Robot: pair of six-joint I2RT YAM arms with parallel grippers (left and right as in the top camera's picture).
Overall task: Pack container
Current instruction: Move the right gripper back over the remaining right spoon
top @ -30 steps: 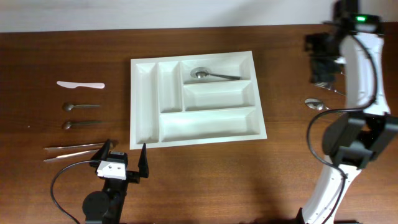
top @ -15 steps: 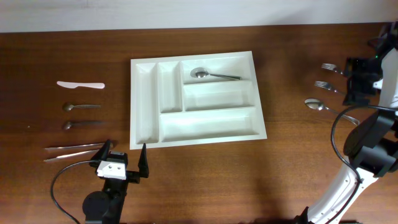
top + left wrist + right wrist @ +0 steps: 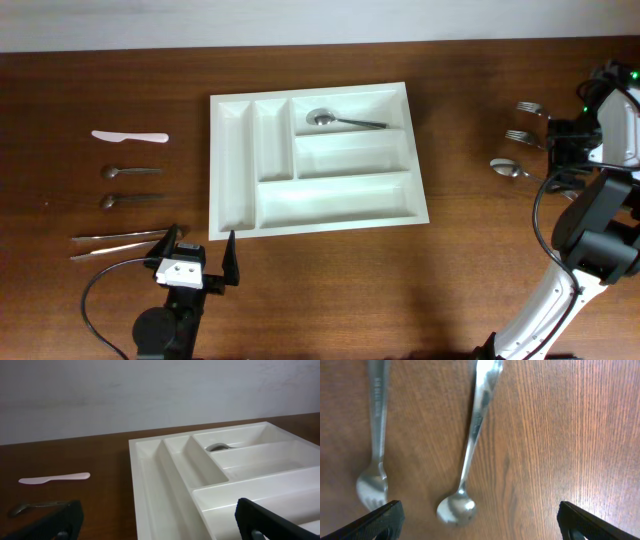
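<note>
One tray (image 3: 335, 200) is lying in the middle of the table (image 3: 330, 300), white, with five compartments: two narrow upright ones on its left side and three long crosswise ones on its right. One spoon (image 3: 345, 121) is resting in the top crosswise compartment, bowl to the left; the other four compartments are showing bare white plastic.

Left of the tray, well apart from it, five pieces are lying in a column: one white knife (image 3: 130, 136) at the top, then two small spoons (image 3: 130, 172) (image 3: 130, 200), then two long thin metal pieces (image 3: 120, 236) (image 3: 112, 253) whose kind I cannot tell.

Right of the tray, three pieces are lying near the table edge: two forks (image 3: 530, 107) (image 3: 525, 136) and, below them, one right spoon (image 3: 508, 168).

The left gripper (image 3: 203, 238) is hanging just off the tray's lower left corner, pointing toward it, its two fingers spread wide and holding nothing. The right gripper (image 3: 480, 522) is hovering over the cutlery on the right, its fingers also spread wide and gripping nothing. Its wrist view is showing two pieces on the wood below it: one spoon with the bowl nearest the camera, and beside it one blurred piece (image 3: 376, 435) that I cannot name. Neither is touching the fingers.
</note>
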